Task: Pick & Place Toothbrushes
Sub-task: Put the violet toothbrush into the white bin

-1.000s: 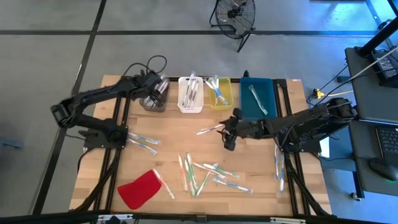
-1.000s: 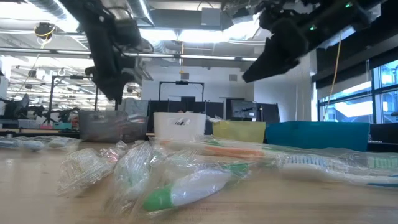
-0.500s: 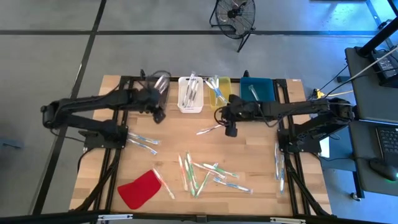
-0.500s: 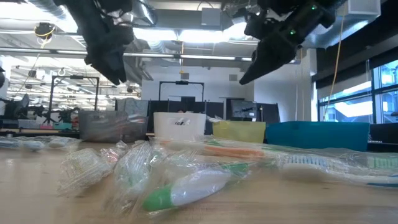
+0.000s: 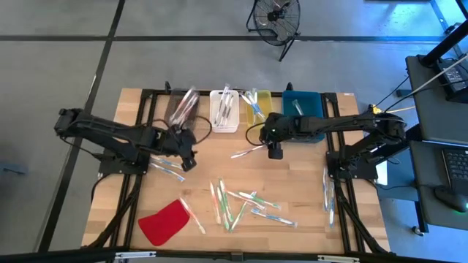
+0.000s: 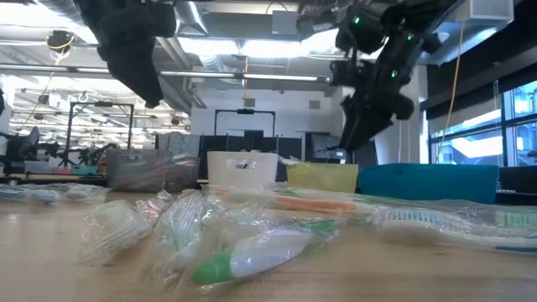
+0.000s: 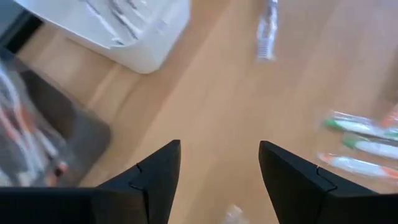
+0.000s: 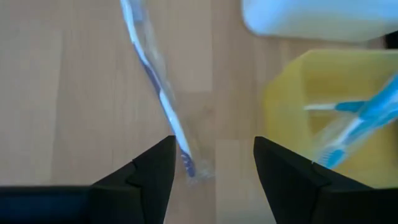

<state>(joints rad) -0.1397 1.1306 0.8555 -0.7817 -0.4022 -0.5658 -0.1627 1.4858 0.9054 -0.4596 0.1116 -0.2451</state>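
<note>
- While both arms hung over the worktop (image 5: 292,186), neither held anything: the left tool (image 7: 217,180) was about half open and empty, and the right tool (image 8: 211,174) was about half open and empty too.
- Right tool (image 5: 274,151) sat just above the near end of a wrapped toothbrush (image 5: 247,152); wrist view showed that brush (image 8: 158,93) running from between the fingers out across the wood, blue parts inside a clear sleeve.
- That brush's long axis lay close to left-right across the worktop, slightly slanted, one end toward the right tool.
- Left tool (image 5: 184,150) hovered by two brushes (image 5: 168,168) lying near it, also roughly left-right.
- Remaining brushes (image 5: 245,204) lay scattered toward the front, mixed headings; some already sat in the white bin (image 5: 224,111), yellow bin (image 5: 258,108) and blue bin (image 5: 303,115).
- Risks: the slick sleeve could slip or roll out of a pinch near the brush's end; closing along the axis rather than across it would likely miss; the yellow bin's wall sat close beside the right tool.
</note>
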